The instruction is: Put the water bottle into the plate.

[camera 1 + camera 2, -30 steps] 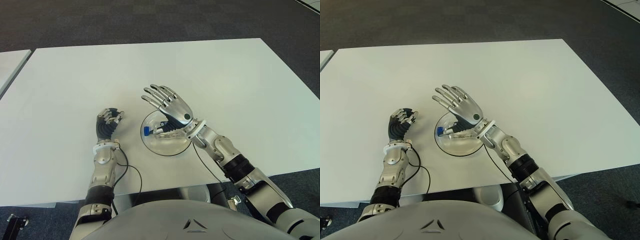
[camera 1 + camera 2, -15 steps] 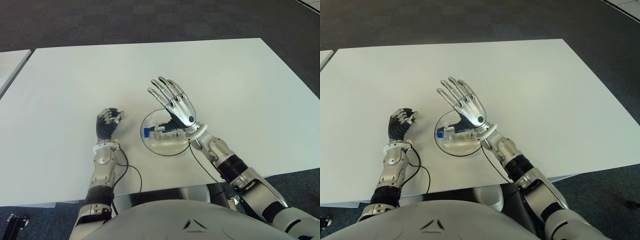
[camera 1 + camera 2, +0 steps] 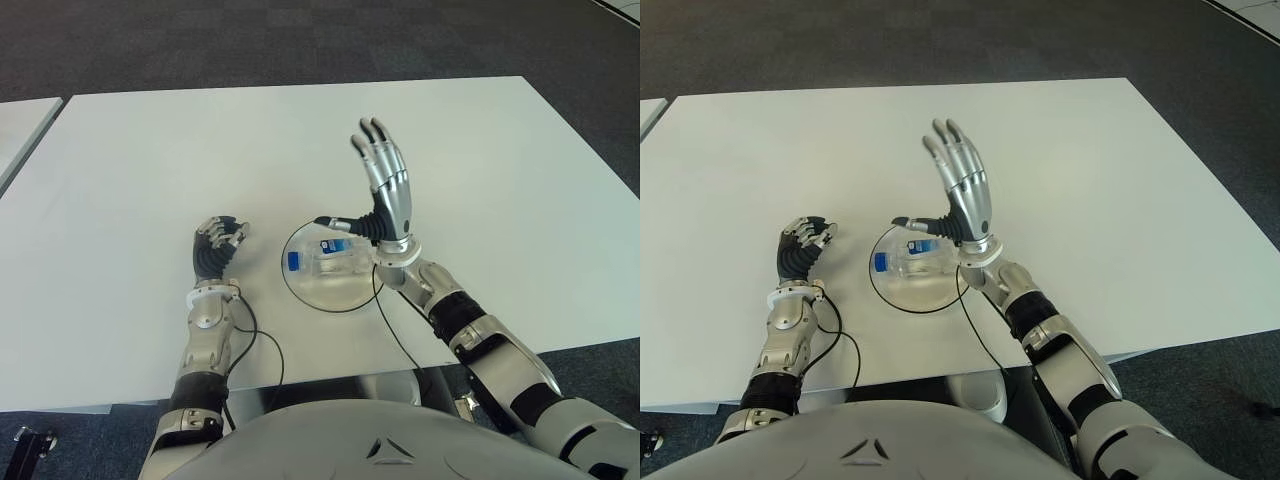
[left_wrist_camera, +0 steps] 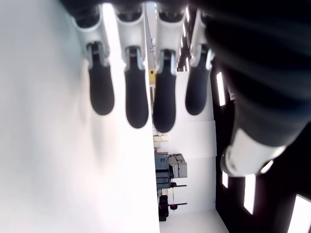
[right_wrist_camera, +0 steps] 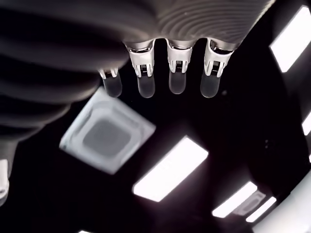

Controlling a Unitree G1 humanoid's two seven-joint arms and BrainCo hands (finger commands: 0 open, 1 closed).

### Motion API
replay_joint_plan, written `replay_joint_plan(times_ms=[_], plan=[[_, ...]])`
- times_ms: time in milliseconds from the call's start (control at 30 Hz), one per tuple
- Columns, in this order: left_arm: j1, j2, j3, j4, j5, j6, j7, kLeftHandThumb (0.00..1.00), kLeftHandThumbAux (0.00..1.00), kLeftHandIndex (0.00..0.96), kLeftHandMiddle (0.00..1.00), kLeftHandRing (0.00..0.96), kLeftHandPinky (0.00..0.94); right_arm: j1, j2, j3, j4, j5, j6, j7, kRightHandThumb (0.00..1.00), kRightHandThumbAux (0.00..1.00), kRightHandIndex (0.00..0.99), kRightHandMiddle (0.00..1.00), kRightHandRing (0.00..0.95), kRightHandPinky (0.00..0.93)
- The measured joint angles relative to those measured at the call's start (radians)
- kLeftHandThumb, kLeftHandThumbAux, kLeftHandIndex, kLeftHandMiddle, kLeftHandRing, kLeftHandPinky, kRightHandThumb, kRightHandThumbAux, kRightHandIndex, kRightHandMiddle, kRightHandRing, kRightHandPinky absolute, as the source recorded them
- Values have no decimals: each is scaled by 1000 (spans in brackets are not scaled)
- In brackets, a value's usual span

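Now the water bottle (image 3: 330, 258) lies on its side inside the plate (image 3: 300, 288), blue cap toward nine o'clock, and nothing grips it. By my read the placing step is done and this is the let-go and retreat. The right hand (image 3: 385, 190) stands up at the plate's three o'clock edge, fingers (image 3: 378, 150) straight and spread toward twelve o'clock, thumb reaching over the rim, holding nothing. The left hand (image 3: 214, 246) shows at the plate's nine o'clock side on the tabletop (image 3: 150, 160), fingers curled loosely and empty.

Against a second ago, the right hand was laid flat over the plate, covering the bottle; it has swung upright and off to the side, so the bottle shows whole. Next move, I'd judge: draw the right arm clear without the thumb catching the rim.
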Motion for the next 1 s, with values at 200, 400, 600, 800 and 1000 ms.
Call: replay_joint_plan(times_ms=[200,400,600,800,1000], plan=[[0,0,0,-1,-1,3,0,706,719,430,476,448,441,4,7,-91,88,165,-103,57,55,635,0,0,0,0],[1,2,2,2,-4,2,-3,707,719,431,476,449,443,55,36,-185,91,322,-79,207,41,725,0,0,0,2],[-1,6,1,9,-10,-2,-9,705,719,430,472,444,435,88,85,-258,59,447,-73,338,31,838,0,0,0,25],[-3,9,-1,9,-10,-3,-9,704,720,429,466,440,440,104,128,-333,9,555,-7,474,12,834,0,0,0,47],[-3,10,-1,5,-12,-2,-10,704,719,429,462,436,434,115,154,-412,-14,717,50,658,14,806,0,0,1,76]])
